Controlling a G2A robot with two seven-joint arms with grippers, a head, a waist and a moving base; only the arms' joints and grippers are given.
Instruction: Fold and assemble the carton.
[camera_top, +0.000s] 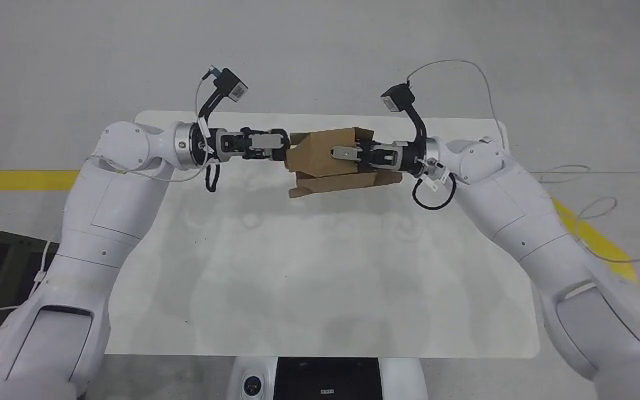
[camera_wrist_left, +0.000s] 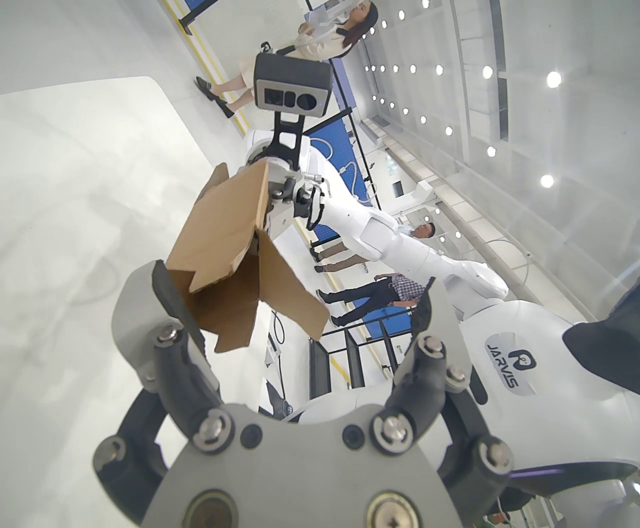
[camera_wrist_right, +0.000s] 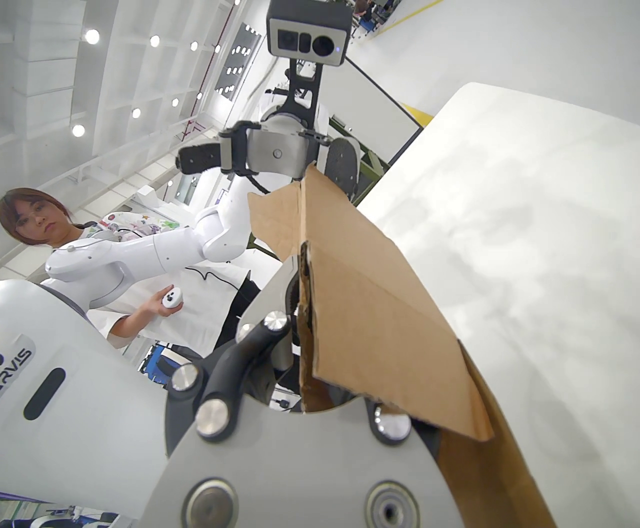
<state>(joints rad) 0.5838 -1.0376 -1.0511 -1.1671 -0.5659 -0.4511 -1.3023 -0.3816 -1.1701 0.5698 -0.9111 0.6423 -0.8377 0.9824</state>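
A brown carton (camera_top: 325, 160), partly unfolded with loose flaps, hangs above the far middle of the table between both arms. My right gripper (camera_top: 345, 155) reaches in from the right and is shut on one of its panels; in the right wrist view that panel (camera_wrist_right: 370, 320) runs straight into the right gripper (camera_wrist_right: 302, 300), hiding one finger. My left gripper (camera_top: 283, 146) is at the carton's left edge. In the left wrist view the left gripper (camera_wrist_left: 297, 305) stands open, wide apart, with a carton (camera_wrist_left: 225, 240) flap touching one of its fingers (camera_wrist_left: 170, 295).
The white table (camera_top: 320, 290) lies below the carton, bare across its middle and front. Its far edge (camera_top: 320, 113) runs just behind the grippers. A yellow floor line (camera_top: 35, 180) passes at the left.
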